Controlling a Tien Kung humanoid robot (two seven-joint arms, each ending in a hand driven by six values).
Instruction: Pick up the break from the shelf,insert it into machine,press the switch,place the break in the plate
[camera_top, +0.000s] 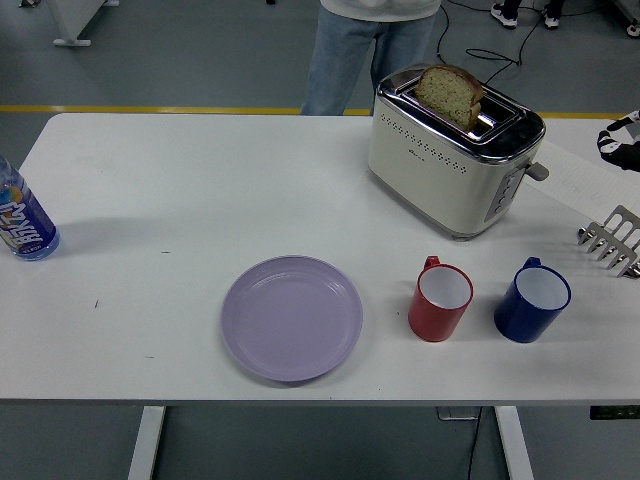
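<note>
While bread (452, 94) sits in toaster (452, 160) | right hand (622, 143) at frame edge, touching nothing | finger state unclear

Glossy cream toaster (440, 165) with chrome top, rough-crumbed bread (450, 93), smooth matt lilac plate (291, 317).

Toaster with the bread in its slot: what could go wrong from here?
1. The bread slice sits tilted in the toaster, so a grasp may slip or tear it.
2. The red mug and blue mug stand in front of toaster, right of purple plate; a low carry could knock them.
3. The right hand is at the frame's edge, near the metal rack.
</note>
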